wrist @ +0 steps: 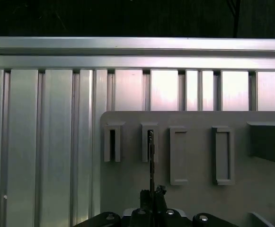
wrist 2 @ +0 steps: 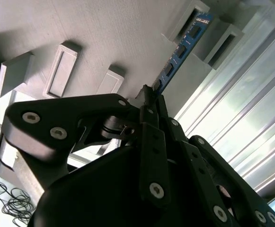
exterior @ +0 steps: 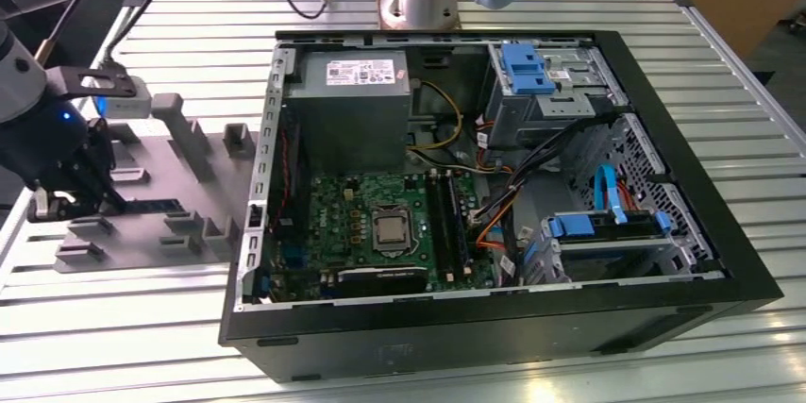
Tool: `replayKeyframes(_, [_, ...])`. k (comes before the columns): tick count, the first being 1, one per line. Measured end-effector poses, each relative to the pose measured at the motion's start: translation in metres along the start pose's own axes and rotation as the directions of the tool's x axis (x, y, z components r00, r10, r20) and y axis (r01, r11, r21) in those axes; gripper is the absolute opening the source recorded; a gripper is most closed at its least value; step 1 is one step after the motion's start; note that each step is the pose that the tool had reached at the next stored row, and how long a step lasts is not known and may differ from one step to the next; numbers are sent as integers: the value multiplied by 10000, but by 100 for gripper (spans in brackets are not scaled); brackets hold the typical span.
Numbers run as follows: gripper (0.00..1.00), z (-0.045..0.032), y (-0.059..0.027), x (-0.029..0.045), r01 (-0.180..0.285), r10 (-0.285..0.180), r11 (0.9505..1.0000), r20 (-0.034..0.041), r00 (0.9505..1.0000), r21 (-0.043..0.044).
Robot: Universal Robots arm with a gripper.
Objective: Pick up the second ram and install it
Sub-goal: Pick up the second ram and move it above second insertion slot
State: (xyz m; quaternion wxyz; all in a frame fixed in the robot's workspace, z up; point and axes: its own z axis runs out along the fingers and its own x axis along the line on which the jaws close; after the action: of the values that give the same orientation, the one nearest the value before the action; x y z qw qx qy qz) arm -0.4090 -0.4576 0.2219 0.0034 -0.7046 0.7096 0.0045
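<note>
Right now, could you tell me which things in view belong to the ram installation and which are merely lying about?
Part of the job: the second ram, pinched in the hand; the grey fixture it is held over; the motherboard slots.

Just there: power supply; blue drive brackets; cable bundle; processor socket.

Grey upright blocks (wrist: 177, 155) close beside the tool (wrist: 152, 193) (bare slatted table (wrist: 47, 142) alongside)
</note>
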Motion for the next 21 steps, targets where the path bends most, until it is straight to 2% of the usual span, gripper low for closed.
replayKeyframes(9, [14,-113,0,-1,0,0,10000,0,10000,-1])
replayKeyframes(21, [14,-135,0,-2,1,-1,10000,0,10000,0])
